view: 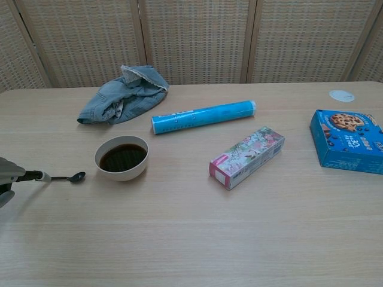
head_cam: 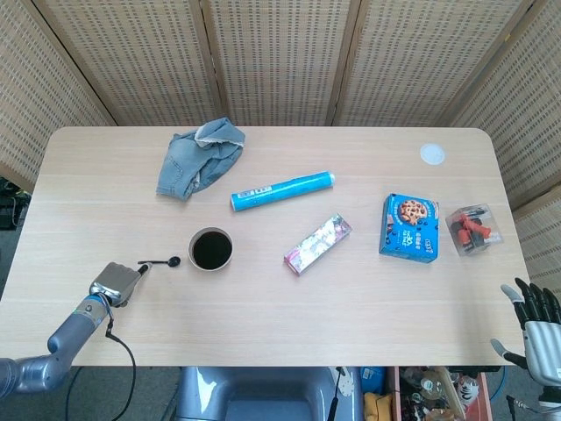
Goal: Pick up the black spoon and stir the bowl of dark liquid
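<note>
The black spoon [head_cam: 160,261] [view: 64,177] lies nearly level just left of the bowl, its scoop end pointing at the bowl. My left hand [head_cam: 112,281] [view: 8,177] grips its handle end at the table's front left. The white bowl [head_cam: 211,249] [view: 122,158] holds dark liquid and stands a short gap right of the spoon's scoop. My right hand [head_cam: 535,323] hangs off the table's front right corner, fingers spread and holding nothing; the chest view does not show it.
A crumpled denim cloth [head_cam: 200,157] lies behind the bowl. A blue roll [head_cam: 282,190], a flowered box [head_cam: 317,244], a blue cookie box [head_cam: 409,227], a clear box of red parts [head_cam: 473,229] and a white disc [head_cam: 431,154] spread to the right.
</note>
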### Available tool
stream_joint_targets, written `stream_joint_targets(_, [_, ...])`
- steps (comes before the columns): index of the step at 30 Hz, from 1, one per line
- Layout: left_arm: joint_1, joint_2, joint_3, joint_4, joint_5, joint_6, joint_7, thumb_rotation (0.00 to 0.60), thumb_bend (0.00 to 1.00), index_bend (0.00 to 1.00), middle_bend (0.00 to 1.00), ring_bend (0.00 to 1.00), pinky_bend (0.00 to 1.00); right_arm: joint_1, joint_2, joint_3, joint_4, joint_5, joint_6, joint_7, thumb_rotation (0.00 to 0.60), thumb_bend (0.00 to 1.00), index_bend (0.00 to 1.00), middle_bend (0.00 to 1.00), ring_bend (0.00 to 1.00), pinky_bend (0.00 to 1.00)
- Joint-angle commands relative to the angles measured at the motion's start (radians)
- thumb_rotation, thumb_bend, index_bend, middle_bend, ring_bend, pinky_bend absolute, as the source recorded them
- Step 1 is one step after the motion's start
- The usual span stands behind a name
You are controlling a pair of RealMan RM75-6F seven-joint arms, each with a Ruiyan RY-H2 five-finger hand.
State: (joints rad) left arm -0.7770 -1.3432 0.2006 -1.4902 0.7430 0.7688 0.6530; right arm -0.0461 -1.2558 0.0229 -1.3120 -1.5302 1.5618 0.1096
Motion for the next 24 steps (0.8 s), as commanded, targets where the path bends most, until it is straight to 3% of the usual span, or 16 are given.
stream_joint_targets(1, [-0.006, -0.006, -0.006, 0.008, -0.009, -0.005, 0.002, 0.6, 0.76, 0.05, 0.84, 0.77, 0.7, -0.001, 0.0, 0.0, 0.0, 0.001, 0.0, 0.001, 0.6, 0.21, 0.17, 0.14, 0.0, 0.0])
stream_joint_targets(5, [-0.013, -0.011, -0.02, 0.014, -0.011, -0.003, -0.004, 0.6, 0.77, 0.05, 0.84, 0.77, 0.7, -0.003, 0.001, 0.0, 0.0, 0.003, 0.002, 0.002, 0.6, 0.21, 0.17, 0.14, 0.0, 0.0])
stream_joint_targets(11, [0.022, 0.016, -0.031, -0.022, 0.081, 0.027, -0.081, 0.6, 0.76, 0.05, 0.78, 0.72, 0.7, -0.006, 0.0, 0.001, 0.003, 0.003, 0.005, 0.007, 0.6, 0.21, 0.17, 0.14, 0.0, 0.0])
stream_joint_targets(13, [0.051, 0.019, -0.04, -0.022, 0.144, 0.067, -0.127, 0.6, 0.72, 0.05, 0.75, 0.69, 0.7, -0.005, -0.001, 0.001, 0.006, 0.002, 0.003, 0.009, 0.6, 0.21, 0.17, 0.14, 0.0, 0.0])
stream_joint_targets(16, [0.085, 0.011, -0.049, -0.002, 0.217, 0.117, -0.182, 0.6, 0.57, 0.07, 0.72, 0.66, 0.69, -0.003, -0.003, 0.0, 0.008, 0.0, 0.002, 0.011, 0.6, 0.21, 0.17, 0.14, 0.0, 0.0])
stream_joint_targets(20, [0.129, -0.012, -0.067, 0.043, 0.304, 0.192, -0.256, 0.6, 0.43, 0.19, 0.67, 0.61, 0.66, -0.001, -0.003, 0.0, 0.011, -0.002, 0.001, 0.014, 0.6, 0.21, 0.17, 0.14, 0.0, 0.0])
stream_joint_targets(24, [0.179, -0.05, -0.094, 0.115, 0.391, 0.295, -0.342, 0.6, 0.37, 0.23, 0.58, 0.51, 0.56, -0.001, -0.004, 0.001, 0.013, -0.003, 0.001, 0.016, 0.6, 0.21, 0.17, 0.14, 0.0, 0.0])
